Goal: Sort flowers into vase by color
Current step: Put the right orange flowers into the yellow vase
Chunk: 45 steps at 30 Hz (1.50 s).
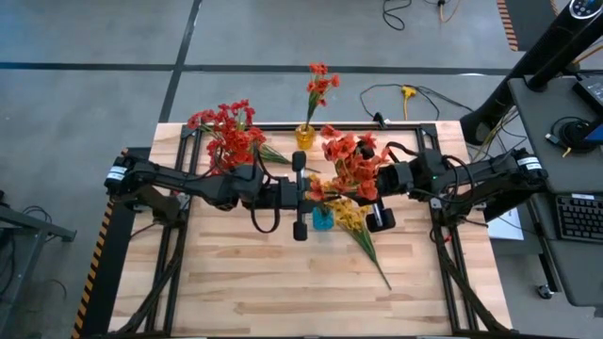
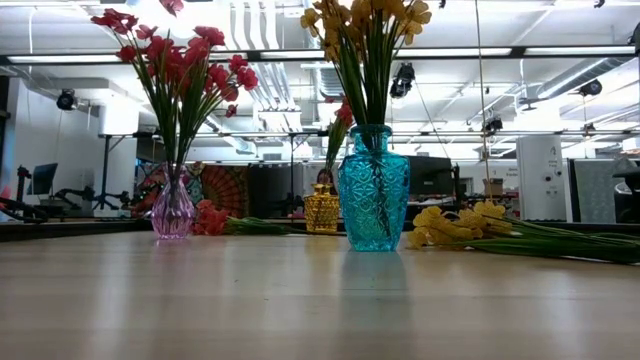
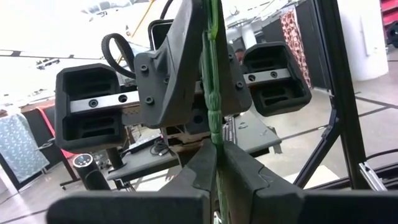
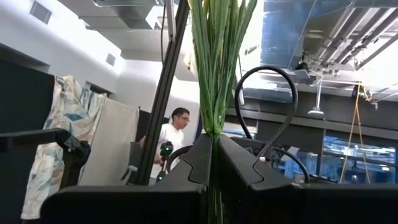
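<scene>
Wooden slatted table [image 1: 283, 282] sits in an open workshop, with racks and ceiling lights behind it in the low view.

Both arms meet over the table's middle. The left gripper [image 3: 216, 163] is clamped on a single green stem [image 3: 214, 93]. The right gripper [image 4: 212, 155] is closed on a bundle of green stems [image 4: 217, 62], with orange-red blooms [image 1: 353, 160] above it in the high view.

Handling, as a judgement: the sprigs look light, thin and springy, with top-heavy heads, so they should be gripped low on the stem, not on the blooms.

Containers:
- Pink vase [image 2: 173, 210] holds red flowers [image 2: 175, 60].
- Blue vase [image 2: 373, 190] holds yellow flowers [image 2: 365, 20].
- Amber vase [image 2: 322, 208] holds one reddish sprig [image 1: 320, 87].

Loose yellow sprigs [image 2: 470, 225] lie on the table just beside the blue vase, and some red ones [image 2: 212, 219] lie beside the pink vase.
</scene>
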Motion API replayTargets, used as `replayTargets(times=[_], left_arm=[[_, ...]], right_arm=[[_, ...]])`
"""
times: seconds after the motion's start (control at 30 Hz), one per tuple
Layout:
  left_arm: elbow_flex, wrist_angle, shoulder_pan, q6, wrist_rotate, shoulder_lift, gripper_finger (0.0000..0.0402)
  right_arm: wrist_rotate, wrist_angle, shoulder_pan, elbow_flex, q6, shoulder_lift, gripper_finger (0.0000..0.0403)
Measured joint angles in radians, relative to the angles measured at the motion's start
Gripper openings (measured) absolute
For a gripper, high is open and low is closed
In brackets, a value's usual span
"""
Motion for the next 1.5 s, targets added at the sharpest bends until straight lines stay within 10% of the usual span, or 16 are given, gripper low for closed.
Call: replayTargets(times=[0.3,0.97,1.5], left_arm=[[0.000,-0.037,0.000,-0.002,0.000,-0.007,0.0001],[-0.001,-0.147,-0.013,-0.029,-0.075,-0.060,0.0000],[-0.001,-0.204,-0.020,-0.037,-0.260,-0.056,0.0000]], right_arm=[[0.000,-0.047,0.000,0.000,-0.018,-0.008,0.0020],[0.100,-0.258,-0.001,0.000,-0.047,-0.115,0.0221],[0.275,-0.399,0.041,0.000,-0.167,-0.124,0.0243]])
